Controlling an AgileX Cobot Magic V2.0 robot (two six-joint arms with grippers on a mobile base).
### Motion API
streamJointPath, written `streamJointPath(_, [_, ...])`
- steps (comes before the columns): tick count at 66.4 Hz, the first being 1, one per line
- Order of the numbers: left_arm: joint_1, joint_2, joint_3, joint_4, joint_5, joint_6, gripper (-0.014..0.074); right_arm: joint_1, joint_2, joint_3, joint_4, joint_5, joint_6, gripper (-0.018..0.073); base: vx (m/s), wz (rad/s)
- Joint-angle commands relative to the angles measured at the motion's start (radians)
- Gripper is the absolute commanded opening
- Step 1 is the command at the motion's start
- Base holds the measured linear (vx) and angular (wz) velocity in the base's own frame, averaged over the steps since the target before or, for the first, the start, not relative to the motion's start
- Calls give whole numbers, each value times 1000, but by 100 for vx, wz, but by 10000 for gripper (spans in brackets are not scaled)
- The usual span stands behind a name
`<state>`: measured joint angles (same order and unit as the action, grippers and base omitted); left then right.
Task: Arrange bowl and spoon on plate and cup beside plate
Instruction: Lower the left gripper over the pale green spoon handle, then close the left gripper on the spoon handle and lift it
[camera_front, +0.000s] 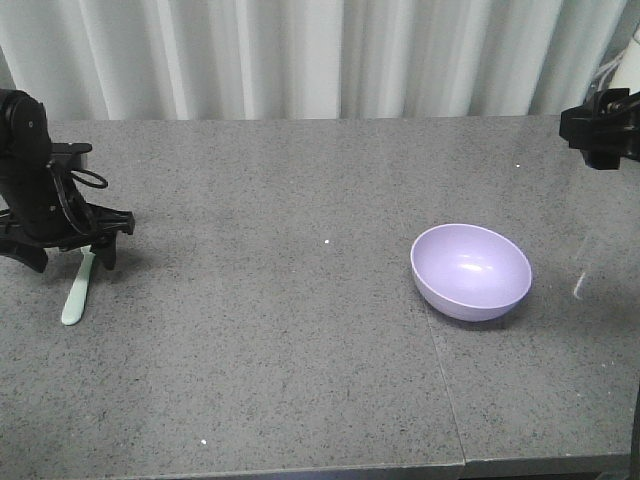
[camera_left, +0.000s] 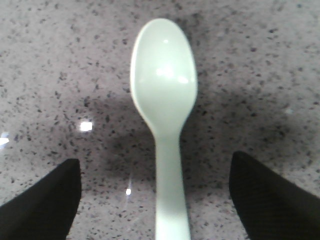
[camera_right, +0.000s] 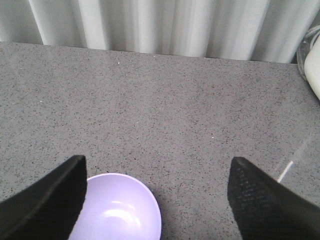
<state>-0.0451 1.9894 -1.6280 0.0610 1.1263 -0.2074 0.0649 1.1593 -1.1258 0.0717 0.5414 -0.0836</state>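
Note:
The pale mint-green spoon (camera_front: 76, 292) lies flat on the grey table at the far left. My left gripper (camera_front: 72, 250) stands low over its neck. In the left wrist view the spoon (camera_left: 164, 90) runs straight up the middle, with its handle between the fingers of the open left gripper (camera_left: 155, 161), and neither finger touches it. The lavender bowl (camera_front: 470, 270) sits upright and empty at the right of centre. My right gripper (camera_right: 157, 161) hangs open well above the table, with the bowl (camera_right: 120, 210) below its left finger. The plate and the cup are out of view.
White curtains hang behind the table's far edge. A white object (camera_right: 312, 62) with a cable stands at the far right corner. A seam (camera_front: 440, 370) runs front to back through the tabletop below the bowl.

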Motion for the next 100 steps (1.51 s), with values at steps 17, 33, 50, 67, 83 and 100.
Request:
streamJointPath(17, [1,-38,-28,-36,-18,10,586,1,-25,-34,-15,-75,-10,569,0,0])
streamJointPath(33, [1,-15,-28,-36,-14,8,586,1,-25,-34,-15,-75,-10,569,0,0])
streamJointPath(50, [1,-12,-28,-35,-9,7,557,1,-23,-34,-15,-75,-10,569,0,0])
streamJointPath(67, [1,-9,-28,-31,-4,12,239,1,-23,-34,-15,-75,-10,569,0,0])
streamJointPath(83, [1,-4,-28,-31,-4,70,-8,1,-23,-34,-15,-75,-10,569,0,0])
streamJointPath(100, [1,-88,-29,-23,-84,105,-8,1,-23,-34,-15,-74,-10,569,0,0])
